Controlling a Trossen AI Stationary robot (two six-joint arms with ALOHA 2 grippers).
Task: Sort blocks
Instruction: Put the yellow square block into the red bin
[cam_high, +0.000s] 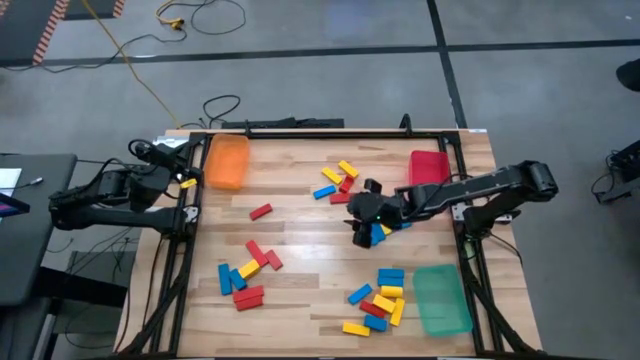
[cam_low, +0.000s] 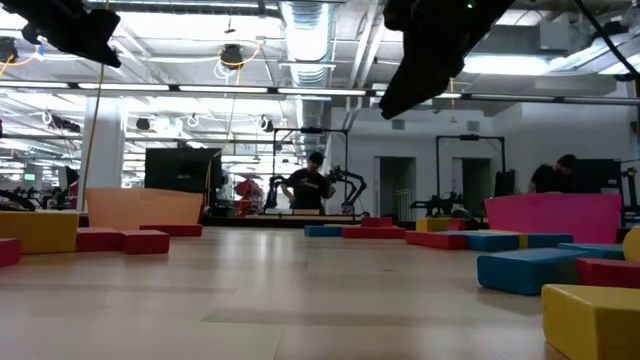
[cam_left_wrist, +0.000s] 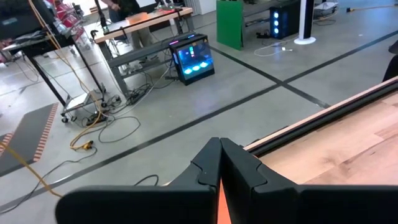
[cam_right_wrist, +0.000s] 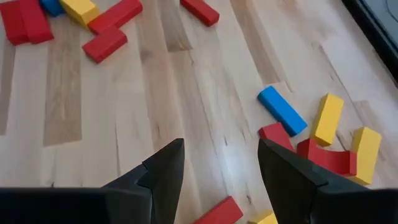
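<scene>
The wooden table (cam_high: 310, 250) takes up the middle and lower part of the high view. Three trays sit at its edges: an orange tray (cam_high: 227, 162) up at eleven o'clock, a red tray (cam_high: 428, 166) at one o'clock, a green tray (cam_high: 441, 298) at five o'clock.

The right arm reaches in from three o'clock, and its right gripper (cam_high: 362, 212) hangs just right of the table's centre, above a knot of blue and yellow blocks (cam_high: 378, 233). In its wrist view the fingers (cam_right_wrist: 163, 171) stand well apart with bare wood between them, nothing held. A lone blue block (cam_right_wrist: 282, 111) lies just beyond them, with red and yellow pieces crowded at its side.

The left arm waits off the table at nine o'clock, its left gripper (cam_high: 175, 163) by the orange tray's outer side. Fingers (cam_left_wrist: 208, 165) pressed together, no gap, an orange sliver showing beneath them.

The blocks are scattered in groups. One cluster (cam_high: 338, 182) lies at twelve o'clock, just beside the right gripper. A second group (cam_high: 247, 273) is at seven o'clock, red, yellow and blue mixed. A third pile (cam_high: 379, 300) sits at five o'clock, close against the green tray. A single red block (cam_high: 261, 211) lies alone at ten o'clock.

In the low view, people stand at benches far behind the table.
</scene>
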